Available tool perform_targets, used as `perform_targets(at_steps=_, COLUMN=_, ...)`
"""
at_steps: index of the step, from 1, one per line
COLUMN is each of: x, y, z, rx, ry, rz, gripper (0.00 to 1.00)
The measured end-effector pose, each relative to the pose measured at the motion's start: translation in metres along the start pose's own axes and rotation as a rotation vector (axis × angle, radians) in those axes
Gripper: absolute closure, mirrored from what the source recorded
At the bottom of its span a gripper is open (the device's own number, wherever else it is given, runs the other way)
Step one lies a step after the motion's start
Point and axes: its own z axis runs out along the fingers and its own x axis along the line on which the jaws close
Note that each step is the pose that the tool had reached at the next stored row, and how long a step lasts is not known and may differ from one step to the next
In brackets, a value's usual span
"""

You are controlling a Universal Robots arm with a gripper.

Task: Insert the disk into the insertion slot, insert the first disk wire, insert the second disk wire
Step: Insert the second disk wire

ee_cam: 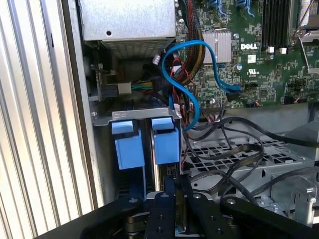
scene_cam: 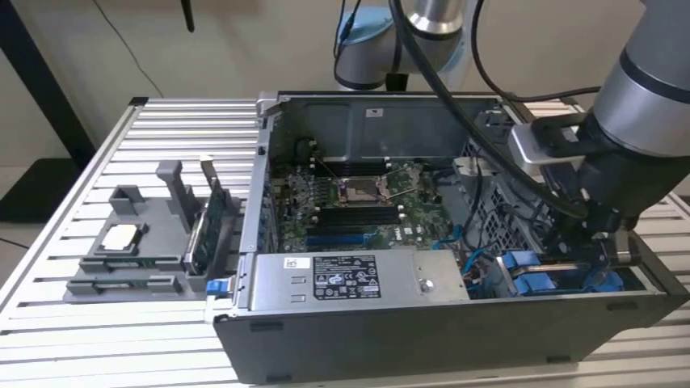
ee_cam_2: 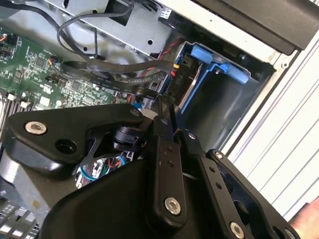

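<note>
Gripper (scene_cam: 600, 242) lowered into the open computer case (scene_cam: 356, 339) at the drive bay.

The insertion slot (scene_cam: 561, 279), with blue rails, sits at the case's near corner on the exterior view's right. In both wrist views the fingers (ee_cam: 169, 199) stand nearly together above the disk (ee_cam: 164, 144); whether they pinch anything I cannot tell. A blue cable (ee_cam: 199, 64) loops nearby.

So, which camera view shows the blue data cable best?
The first wrist view: the blue data cable loops in plain sight from the motherboard down toward the blue drive carriers. The exterior view shows short blue stretches beside the board. In the second wrist view I cannot pick it out.
</note>
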Motion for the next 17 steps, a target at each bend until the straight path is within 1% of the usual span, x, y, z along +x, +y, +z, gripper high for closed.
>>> perform_targets(at_steps=7, x=0.0002, y=-0.0002, z=0.0020, rx=0.0012, ry=-0.0010, rz=-0.005, gripper=0.84)
perform_targets(at_steps=12, x=0.0008, y=0.0004, z=0.0061, rx=0.0068, ry=-0.0010, rz=-0.008, gripper=0.84)
perform_targets(at_steps=14, x=0.0009, y=0.0004, z=0.0066, rx=0.0075, ry=-0.0018, rz=-0.008, gripper=0.84)
perform_targets(at_steps=15, x=0.0009, y=0.0005, z=0.0068, rx=0.0075, ry=-0.0021, rz=-0.008, gripper=0.82)
perform_targets(at_steps=17, x=0.0007, y=0.0003, z=0.0057, rx=0.0074, ry=-0.0025, rz=-0.008, gripper=0.82)
